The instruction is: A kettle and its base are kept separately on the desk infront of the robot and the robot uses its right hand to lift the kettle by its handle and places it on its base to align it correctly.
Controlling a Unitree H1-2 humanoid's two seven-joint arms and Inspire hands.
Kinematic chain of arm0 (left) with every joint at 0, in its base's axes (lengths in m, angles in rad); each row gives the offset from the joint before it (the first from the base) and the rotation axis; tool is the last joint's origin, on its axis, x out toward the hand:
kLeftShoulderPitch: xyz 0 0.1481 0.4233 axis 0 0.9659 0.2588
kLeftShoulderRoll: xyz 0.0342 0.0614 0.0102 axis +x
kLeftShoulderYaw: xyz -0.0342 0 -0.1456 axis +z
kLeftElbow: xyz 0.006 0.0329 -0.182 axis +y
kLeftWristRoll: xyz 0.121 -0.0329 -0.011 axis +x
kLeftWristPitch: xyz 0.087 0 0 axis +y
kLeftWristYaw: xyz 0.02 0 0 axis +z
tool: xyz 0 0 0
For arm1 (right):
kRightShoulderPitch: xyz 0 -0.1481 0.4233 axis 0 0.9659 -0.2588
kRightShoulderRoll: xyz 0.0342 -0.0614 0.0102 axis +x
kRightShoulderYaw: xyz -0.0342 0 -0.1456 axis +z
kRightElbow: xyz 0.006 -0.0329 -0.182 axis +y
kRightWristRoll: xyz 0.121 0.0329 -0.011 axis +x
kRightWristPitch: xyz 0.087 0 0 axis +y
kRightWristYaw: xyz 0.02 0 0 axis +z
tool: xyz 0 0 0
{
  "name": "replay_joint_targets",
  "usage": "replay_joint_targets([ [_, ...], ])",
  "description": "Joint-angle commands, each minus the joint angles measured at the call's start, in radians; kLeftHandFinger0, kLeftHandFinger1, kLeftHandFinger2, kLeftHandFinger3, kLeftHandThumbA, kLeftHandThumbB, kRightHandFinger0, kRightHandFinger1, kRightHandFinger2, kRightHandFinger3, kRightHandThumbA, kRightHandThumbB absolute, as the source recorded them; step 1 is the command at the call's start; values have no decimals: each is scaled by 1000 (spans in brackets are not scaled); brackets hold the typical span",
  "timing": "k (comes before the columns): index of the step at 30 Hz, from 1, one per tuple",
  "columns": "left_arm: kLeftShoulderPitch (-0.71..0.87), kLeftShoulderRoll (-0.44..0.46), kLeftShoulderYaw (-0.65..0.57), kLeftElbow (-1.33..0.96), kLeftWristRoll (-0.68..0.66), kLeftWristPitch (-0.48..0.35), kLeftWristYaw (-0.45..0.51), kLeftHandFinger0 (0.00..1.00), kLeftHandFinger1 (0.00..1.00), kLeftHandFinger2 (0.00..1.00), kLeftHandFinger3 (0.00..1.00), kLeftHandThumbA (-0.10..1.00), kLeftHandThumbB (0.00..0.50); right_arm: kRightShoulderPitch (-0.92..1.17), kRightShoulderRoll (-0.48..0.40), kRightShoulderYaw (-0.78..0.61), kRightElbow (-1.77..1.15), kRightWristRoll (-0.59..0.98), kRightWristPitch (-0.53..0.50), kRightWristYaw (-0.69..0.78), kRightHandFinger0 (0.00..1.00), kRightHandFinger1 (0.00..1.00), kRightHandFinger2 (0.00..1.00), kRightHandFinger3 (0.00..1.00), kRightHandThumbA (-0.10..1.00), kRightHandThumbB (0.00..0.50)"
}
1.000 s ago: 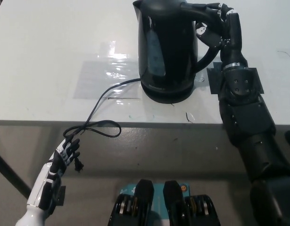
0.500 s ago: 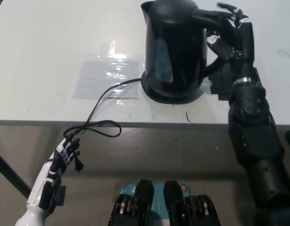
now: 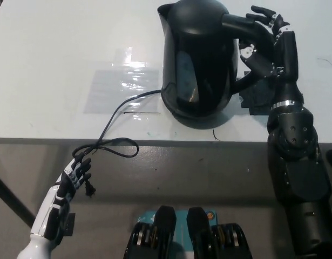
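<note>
Fingers of the right hand [image 3: 263,38] have loosened since a second ago: then wrapped round the kettle's handle [image 3: 246,27], now spread apart beside it, still holding the kettle. The kettle [image 3: 201,56] has shifted slightly right and is held slightly raised, not yet seated on its base [image 3: 201,116], near the desk's [image 3: 58,65] front edge, cord [image 3: 120,116] trailing off; placement isn't done, aligning still underway. Left hand [image 3: 74,178] rests below the edge, fingers loosely apart, empty.

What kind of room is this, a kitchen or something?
Probably a lab or workshop, not a kitchen: a plain white desk with taped marks, and a kettle set out alone.
</note>
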Motion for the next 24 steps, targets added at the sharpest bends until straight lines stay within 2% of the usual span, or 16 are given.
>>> replay_joint_targets([
  [1, -7, 12, 7, -25, -12, -27, -14, 1000, 1000, 1000, 1000, 1000, 77, -73, 20, 6, 46, -13, -88, -30, 0, 290, 622, 694, -100, 94],
  [2, -6, 12, 7, -25, -12, -27, -14, 1000, 1000, 1000, 1000, 1000, 80, -82, 22, 6, 80, -24, -102, -42, 0, 259, 570, 681, -100, 97],
  [6, -6, 15, 5, -23, -14, -35, -19, 1000, 1000, 1000, 1000, 1000, 76, -127, 31, -13, 200, -4, -150, -64, 0, 294, 641, 728, -100, 99],
  [16, -7, 13, 4, -24, -18, -30, -20, 1000, 1000, 1000, 1000, 1000, 77, -263, 19, -42, 484, 2, -276, -134, 0, 284, 623, 704, -100, 93],
  [21, -10, 15, 4, -24, -15, -31, -20, 1000, 1000, 1000, 1000, 1000, 78, -292, 6, -32, 520, -26, -296, -170, 0, 241, 553, 572, -100, 97],
  [24, -8, 13, 5, -29, -15, -23, -17, 1000, 1000, 1000, 1000, 1000, 79, -300, 2, -32, 519, -28, -296, -177, 0, 236, 546, 559, -100, 106],
])
